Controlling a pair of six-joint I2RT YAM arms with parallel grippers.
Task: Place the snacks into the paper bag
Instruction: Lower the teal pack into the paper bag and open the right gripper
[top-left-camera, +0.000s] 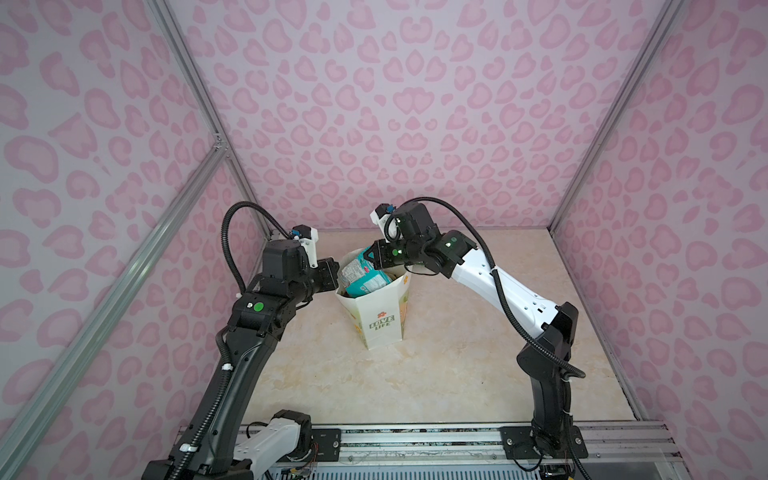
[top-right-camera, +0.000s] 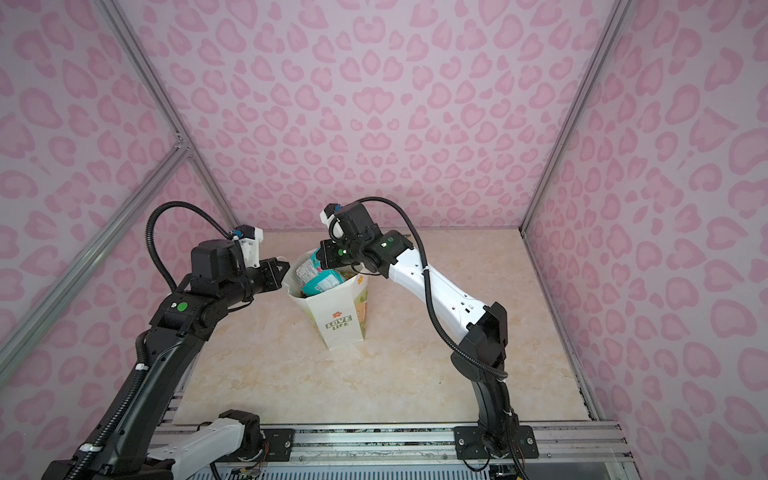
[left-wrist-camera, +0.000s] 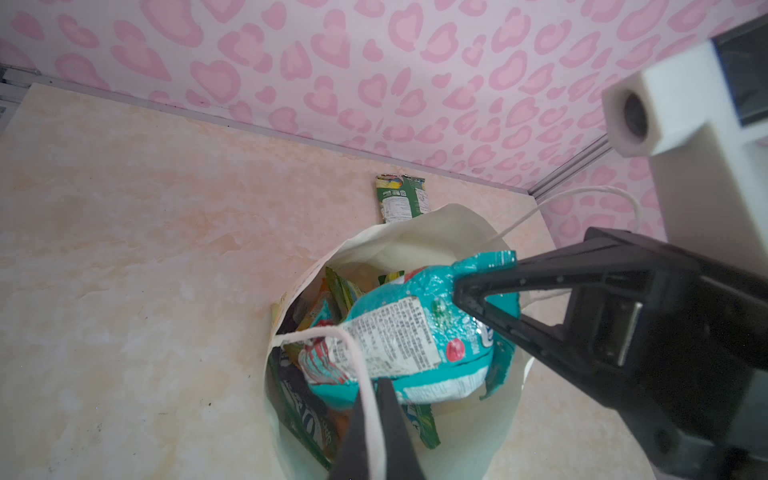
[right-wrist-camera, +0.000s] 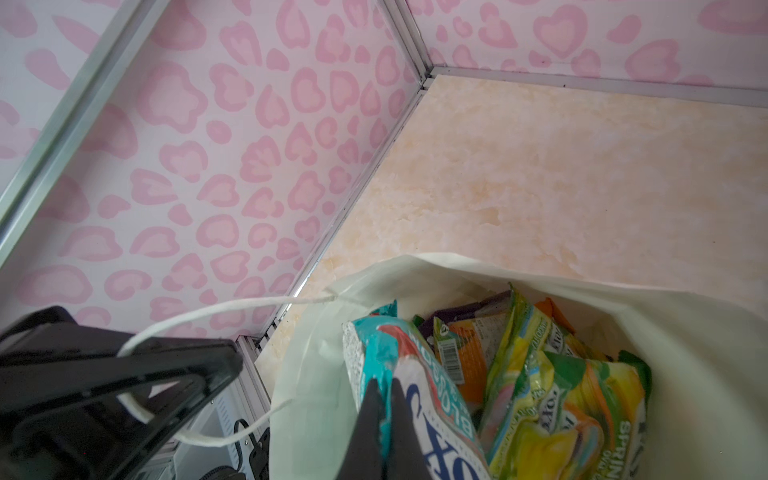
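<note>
Robot lab test booth, not a home or shop. Pink heart-leopard printed panels (top-left-camera: 374, 104) are boxing in the back and both sides, with bare aluminium struts (top-left-camera: 145, 249) framing them. A beige marble-look table (top-left-camera: 415, 374) is serving as the booth floor. Two black-and-white robot arms, the left arm (top-left-camera: 245, 365) and the right arm (top-left-camera: 515, 291), are standing bolted to a metal rail (top-left-camera: 415, 442) along the near edge and trailing corrugated cable hoses (top-left-camera: 232, 224). White camera mounts (top-left-camera: 307, 237) are riding on the wrists. A paper bag (top-left-camera: 380, 328) holding snacks (top-left-camera: 361, 274) is standing mid-table, with both arms reaching over it.
</note>
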